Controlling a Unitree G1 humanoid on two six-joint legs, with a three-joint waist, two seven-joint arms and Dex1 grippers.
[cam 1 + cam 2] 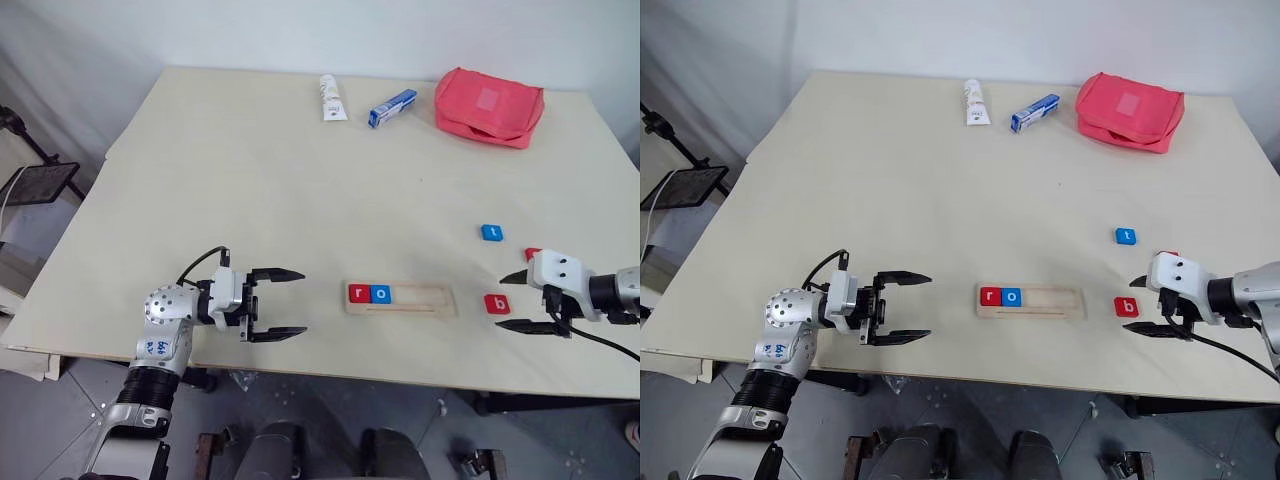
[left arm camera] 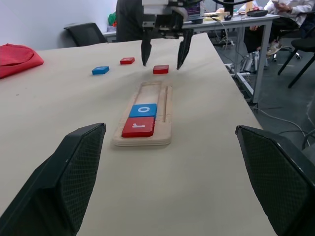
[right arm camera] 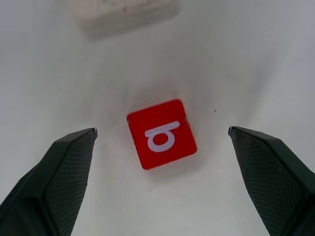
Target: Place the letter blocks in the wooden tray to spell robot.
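The wooden tray lies near the table's front edge, with a red "r" block and a blue "o" block at its left end. To the right of the tray a red "b" block lies flat on the table. My right gripper hangs open just above it, one finger on each side and neither touching. A blue "t" block sits farther back, and another red block peeks out from behind the right hand. My left gripper is open and empty, left of the tray and pointing at it.
At the back of the table are a red pouch, a white tube and a blue-and-white box. The table's front edge runs just below the tray. A black stand is off the left side.
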